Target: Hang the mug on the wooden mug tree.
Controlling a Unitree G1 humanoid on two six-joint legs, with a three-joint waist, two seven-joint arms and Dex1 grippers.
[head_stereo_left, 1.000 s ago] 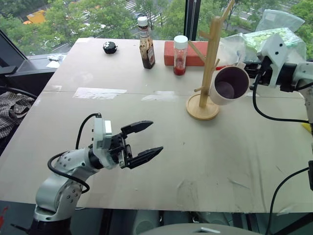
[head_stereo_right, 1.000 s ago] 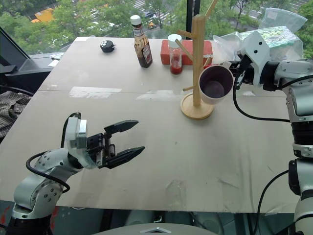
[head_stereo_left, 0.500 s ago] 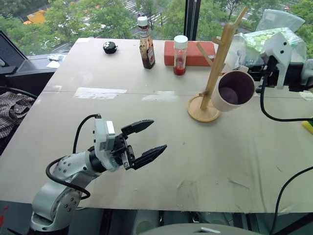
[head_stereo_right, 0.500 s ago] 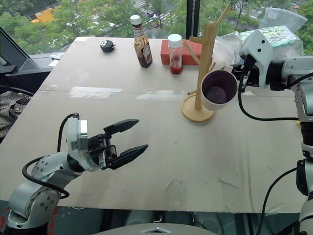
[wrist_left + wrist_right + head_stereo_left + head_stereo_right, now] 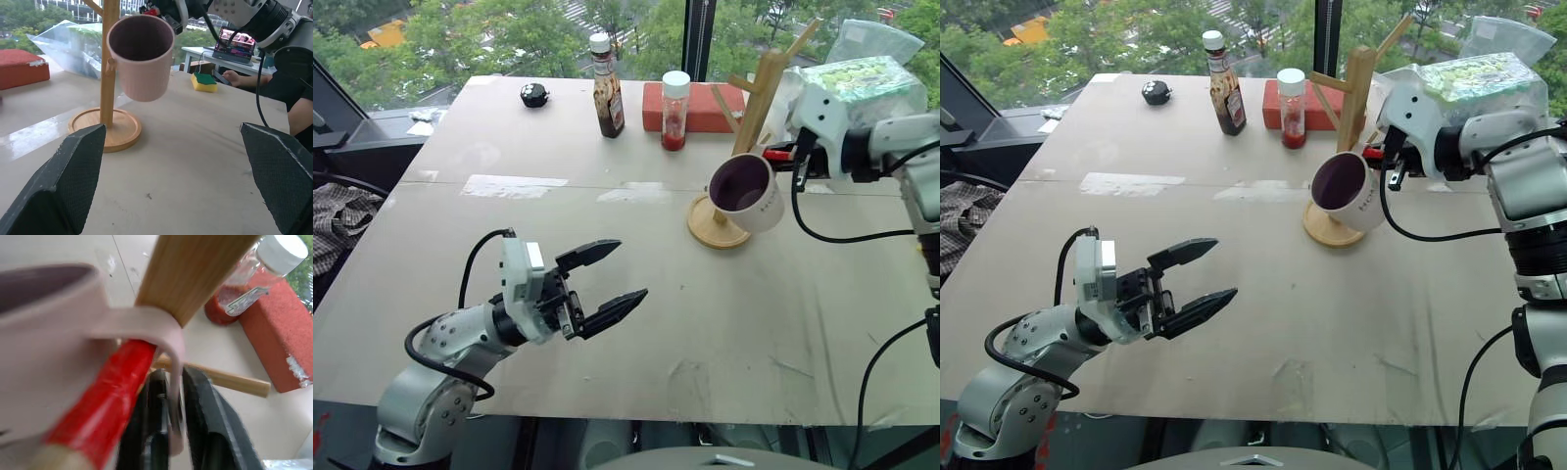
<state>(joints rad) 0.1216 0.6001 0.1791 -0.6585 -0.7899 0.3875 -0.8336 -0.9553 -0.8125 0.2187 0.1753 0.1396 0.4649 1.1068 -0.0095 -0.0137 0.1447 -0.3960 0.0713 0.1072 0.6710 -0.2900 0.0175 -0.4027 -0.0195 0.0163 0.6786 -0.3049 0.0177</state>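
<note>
Leftward swings the mug (image 5: 742, 192) against the tilted wooden mug tree (image 5: 744, 117); right gripper (image 5: 168, 396) pinches its handle, left gripper (image 5: 607, 282) wide

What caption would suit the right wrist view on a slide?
Mug handle looped over a red-tipped peg of the wooden mug tree, between the right gripper fingers.

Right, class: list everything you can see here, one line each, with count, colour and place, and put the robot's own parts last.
Cream-white ceramic mug: one, dark inside, on the tilted tree, handle over a red-taped peg.
Light-wood mug tree: one, leaning, far right of table.
Brown sauce bottle: one, white cap, far centre.
Red-filled jar: one, white cap, beside the bottle.
Red brick-like block: one, behind the jar.
Small black object: one, far left.
Clear plastic bags: green contents, far right.
Beige table: one.
Left gripper: black, open, over the near table.
Right gripper: black, astride the mug's handle.
</note>
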